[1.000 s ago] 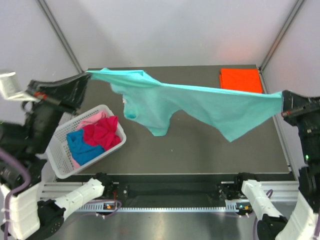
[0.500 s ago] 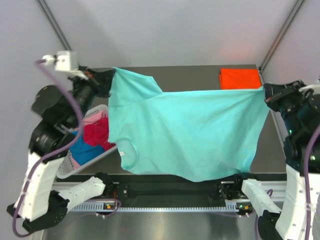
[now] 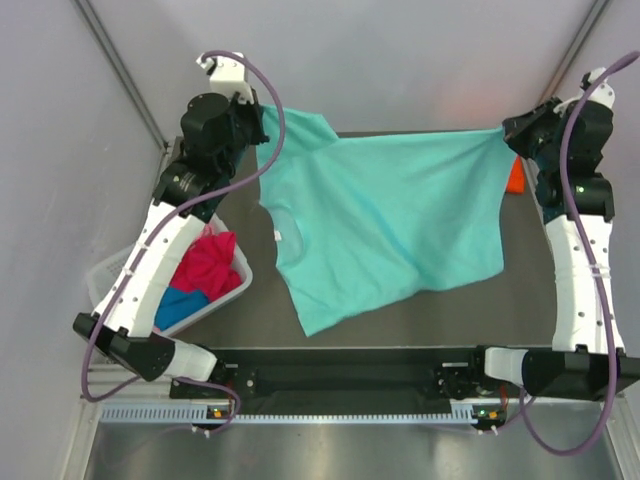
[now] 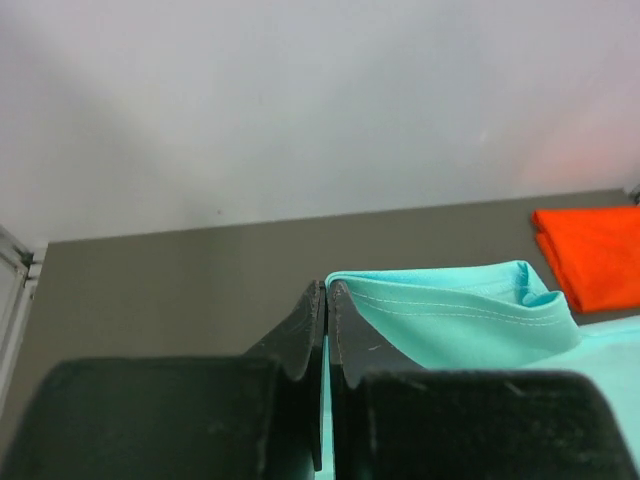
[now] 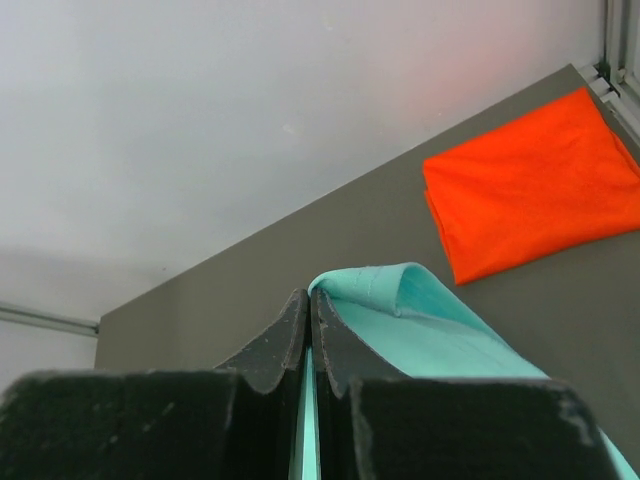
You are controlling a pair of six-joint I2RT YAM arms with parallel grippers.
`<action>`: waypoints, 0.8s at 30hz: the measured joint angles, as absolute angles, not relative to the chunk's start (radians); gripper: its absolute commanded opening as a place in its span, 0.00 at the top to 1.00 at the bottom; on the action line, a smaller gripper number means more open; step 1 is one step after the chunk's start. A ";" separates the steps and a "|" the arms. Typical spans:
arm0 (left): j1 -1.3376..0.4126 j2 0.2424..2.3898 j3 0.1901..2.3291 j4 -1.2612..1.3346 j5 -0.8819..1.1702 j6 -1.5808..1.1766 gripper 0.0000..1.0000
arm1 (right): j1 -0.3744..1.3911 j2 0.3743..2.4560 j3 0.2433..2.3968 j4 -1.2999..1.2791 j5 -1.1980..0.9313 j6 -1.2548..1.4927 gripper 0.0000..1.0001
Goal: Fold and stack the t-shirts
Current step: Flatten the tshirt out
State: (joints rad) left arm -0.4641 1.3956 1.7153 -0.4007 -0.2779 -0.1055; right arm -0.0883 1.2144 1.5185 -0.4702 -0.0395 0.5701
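Both arms are up high, and the teal t-shirt [image 3: 385,220] hangs spread between them over the desk [image 3: 420,315]. The left gripper [image 3: 257,128] is pinched tight on one top corner and the right gripper [image 3: 508,130] is clamped on the other, jaws closed onto cloth in both wrist views. Done so far, I'd judge: one orange t-shirt [image 5: 520,180], folded flat at the far right corner. Left to do: fold and stack this teal one, then the magenta t-shirt [image 3: 205,265] and blue t-shirt [image 3: 178,303] waiting in the white basket [image 3: 236,290]. No labels or writing readable anywhere.
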 measured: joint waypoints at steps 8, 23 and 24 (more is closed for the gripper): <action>-0.460 1.261 1.714 -0.275 -0.216 -0.117 1.00 | -0.088 1.173 1.618 -0.536 0.009 0.560 1.00; -0.461 0.764 1.613 -0.200 -0.018 -0.355 1.00 | -0.088 0.674 1.830 -0.822 0.028 0.562 1.00; -0.461 0.765 1.635 -0.205 -0.009 -0.362 1.00 | -0.088 0.663 1.848 -0.832 0.029 0.563 1.00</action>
State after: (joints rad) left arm -0.4606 0.7654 1.6352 -0.2047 -0.0090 -0.3622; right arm -0.0883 0.6632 1.8481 -0.8318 0.0292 0.5632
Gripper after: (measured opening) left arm 0.016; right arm 0.006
